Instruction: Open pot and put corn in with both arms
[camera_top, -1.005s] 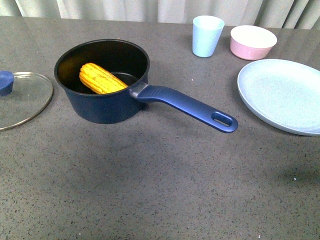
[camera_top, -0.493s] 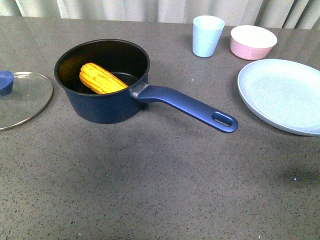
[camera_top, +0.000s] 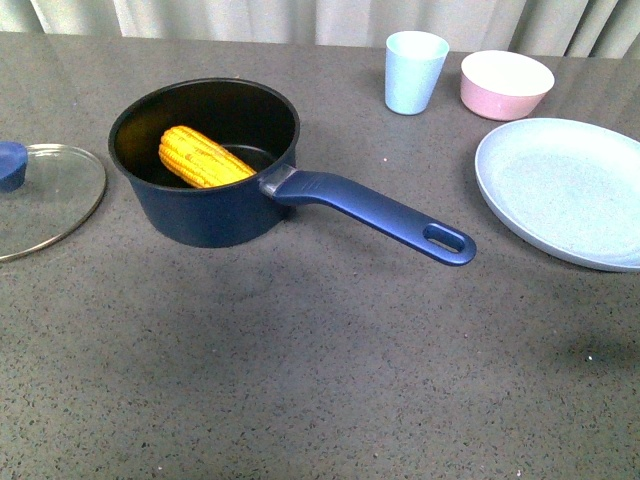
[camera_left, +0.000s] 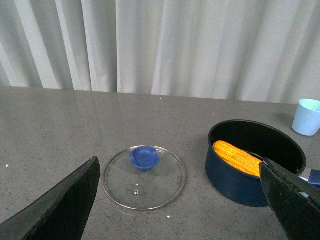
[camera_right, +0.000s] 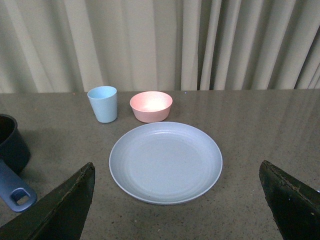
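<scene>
Pale curtains hang behind a dark grey speckled table. On it stands the pot, uncovered, its long blue handle reaching away from the glass lid, which lies flat on the table just beside the pot on the side opposite the handle. The lid's blue knob points up. Inside the pot lies the corn, tilted, one end leaning against the pot's inner wall on the lid side and the other resting on the black bottom.

Beyond the pot's handle sit a light blue cup and a pink bowl, near each other but apart. A large pale blue plate lies past the handle's end, nearer than the bowl.

Neither arm appears in the front view. The left gripper has its jaws spread wide and grips nothing, lid and pot showing between its fingers. The right gripper is likewise wide apart and holds nothing, the plate framed between its fingers.
</scene>
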